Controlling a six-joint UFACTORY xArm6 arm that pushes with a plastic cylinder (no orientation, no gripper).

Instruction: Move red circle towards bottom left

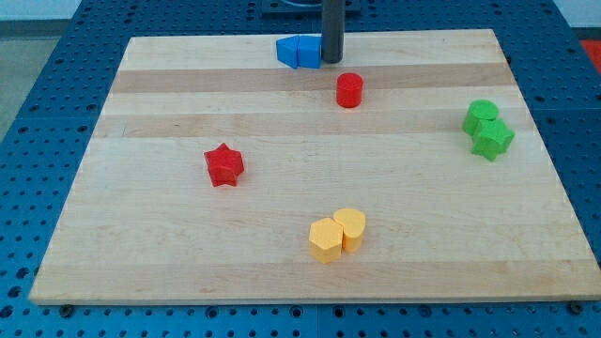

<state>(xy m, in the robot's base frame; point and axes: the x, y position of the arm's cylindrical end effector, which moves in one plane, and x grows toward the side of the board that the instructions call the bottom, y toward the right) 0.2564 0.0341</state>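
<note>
The red circle [349, 90] is a short red cylinder on the wooden board [150, 244], near the view's top, slightly right of centre. My tip [331, 60] is at the end of the dark rod, just above and a little left of the red circle, apart from it. The tip stands right next to the right end of the blue blocks [299, 51].
A red star [223, 165] lies left of centre. Two yellow blocks [337, 234] sit touching near the view's bottom centre. Two green blocks [487, 130] sit touching at the view's right. The blue blocks lie at the board's top edge.
</note>
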